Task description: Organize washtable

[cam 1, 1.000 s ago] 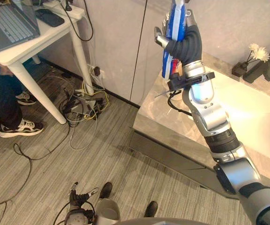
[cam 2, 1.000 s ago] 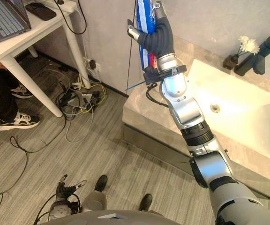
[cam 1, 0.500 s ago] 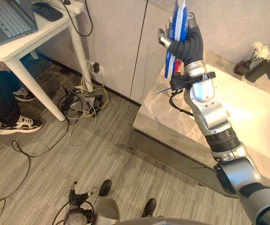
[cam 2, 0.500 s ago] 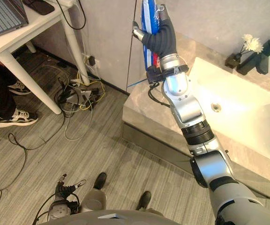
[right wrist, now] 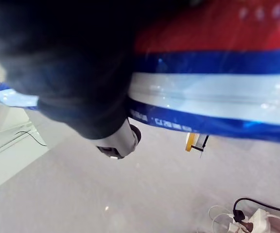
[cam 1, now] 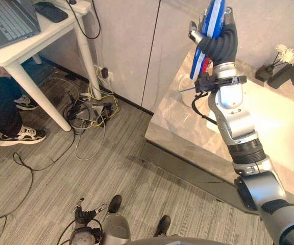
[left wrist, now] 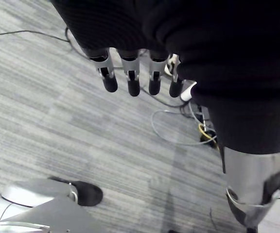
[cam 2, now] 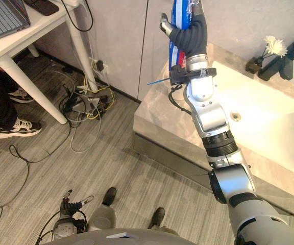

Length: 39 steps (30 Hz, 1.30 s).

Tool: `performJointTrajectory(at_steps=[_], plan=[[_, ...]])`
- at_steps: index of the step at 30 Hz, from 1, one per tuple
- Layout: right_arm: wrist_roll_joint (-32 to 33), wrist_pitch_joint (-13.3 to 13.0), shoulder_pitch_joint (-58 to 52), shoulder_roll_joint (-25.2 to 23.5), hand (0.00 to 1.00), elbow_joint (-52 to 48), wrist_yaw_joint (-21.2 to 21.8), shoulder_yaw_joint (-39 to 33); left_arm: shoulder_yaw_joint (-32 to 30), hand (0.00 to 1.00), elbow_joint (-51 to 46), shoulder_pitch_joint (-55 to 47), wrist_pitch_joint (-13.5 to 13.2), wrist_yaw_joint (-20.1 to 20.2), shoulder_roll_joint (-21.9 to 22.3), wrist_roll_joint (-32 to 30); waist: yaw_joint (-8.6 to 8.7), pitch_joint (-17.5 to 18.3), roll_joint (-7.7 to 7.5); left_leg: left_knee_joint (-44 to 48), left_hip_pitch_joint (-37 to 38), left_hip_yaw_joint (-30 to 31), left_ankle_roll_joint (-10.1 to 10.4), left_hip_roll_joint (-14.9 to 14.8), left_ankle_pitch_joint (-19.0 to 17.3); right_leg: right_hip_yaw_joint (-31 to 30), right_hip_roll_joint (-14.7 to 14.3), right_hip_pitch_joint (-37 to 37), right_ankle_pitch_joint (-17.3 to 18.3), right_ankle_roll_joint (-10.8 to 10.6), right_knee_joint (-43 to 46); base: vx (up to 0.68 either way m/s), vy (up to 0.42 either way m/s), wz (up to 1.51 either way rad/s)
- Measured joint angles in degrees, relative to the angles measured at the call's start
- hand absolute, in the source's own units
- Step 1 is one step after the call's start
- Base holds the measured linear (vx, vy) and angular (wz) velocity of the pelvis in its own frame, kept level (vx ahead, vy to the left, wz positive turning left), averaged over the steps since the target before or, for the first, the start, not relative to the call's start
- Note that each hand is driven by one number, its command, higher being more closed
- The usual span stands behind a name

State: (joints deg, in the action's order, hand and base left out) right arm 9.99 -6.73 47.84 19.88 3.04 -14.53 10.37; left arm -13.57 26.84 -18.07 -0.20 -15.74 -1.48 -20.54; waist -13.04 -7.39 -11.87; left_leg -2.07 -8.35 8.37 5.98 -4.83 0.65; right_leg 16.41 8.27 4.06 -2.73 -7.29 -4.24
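Observation:
My right hand point(cam 1: 219, 43) is raised high over the left end of the stone washtable point(cam 1: 172, 122). It is shut on a blue, white and red soft plastic packet, which stands nearly upright in its curled fingers. The right wrist view has the packet point(right wrist: 213, 92) pressed against the palm. Just behind the wrist a thin blue stick point(cam 2: 157, 81) pokes out over the counter's end; it is fixed to the wrist's mount and moves with the arm. My left hand point(left wrist: 130, 77) hangs low over the floor, fingers relaxed and holding nothing.
A white basin point(cam 2: 269, 127) is sunk into the counter, with a black faucet point(cam 2: 285, 56) and a small vase of white flowers point(cam 2: 269, 48) behind it. At the left stand a white desk point(cam 1: 29, 41) with a laptop, a seated person's shoes point(cam 1: 14, 135), and tangled cables point(cam 1: 91, 109).
My right hand has carried the plastic packet to the right, further over the counter toward the basin. The left hand has stayed where it was.

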Motion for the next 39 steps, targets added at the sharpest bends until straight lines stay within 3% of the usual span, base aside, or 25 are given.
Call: performJointTrajectory(at_steps=[6, 33, 39], plan=[[-0.02, 1.06, -0.7, -0.01, 1.0, 1.96, 0.0, -0.72, -0.01, 0.0, 0.03, 0.0, 0.03, -0.02, 0.02, 0.0, -0.01, -0.04, 0.03, 0.0, -0.06, 0.06, 0.0, 0.0, 0.0, 0.01, -0.01, 0.01, 0.0, 0.0, 0.0, 0.0, 0.0, 0.0], [-0.08, 1.35, -3.14, 0.0, 1.0, 2.28, -0.56, -2.09, -0.1, 0.0, 0.15, 0.0, 0.11, -0.74, 0.21, 1.56, 0.01, -0.25, 0.24, 0.01, -0.29, -0.04, 0.0, -0.01, 0.0, -0.08, -0.01, 0.32, 0.0, 0.0, 0.04, 0.0, 0.0, 0.0], [-0.1, 2.52, -3.08, 0.0, 1.0, 4.4, -0.9, -3.77, -0.16, 0.0, 0.2, 0.0, 0.15, -0.96, 0.23, 1.67, -0.01, -0.3, 0.14, 0.01, -0.39, -0.02, 0.0, -0.01, 0.01, -0.07, -0.01, 0.39, 0.0, 0.0, 0.04, 0.0, 0.0, 0.0]])
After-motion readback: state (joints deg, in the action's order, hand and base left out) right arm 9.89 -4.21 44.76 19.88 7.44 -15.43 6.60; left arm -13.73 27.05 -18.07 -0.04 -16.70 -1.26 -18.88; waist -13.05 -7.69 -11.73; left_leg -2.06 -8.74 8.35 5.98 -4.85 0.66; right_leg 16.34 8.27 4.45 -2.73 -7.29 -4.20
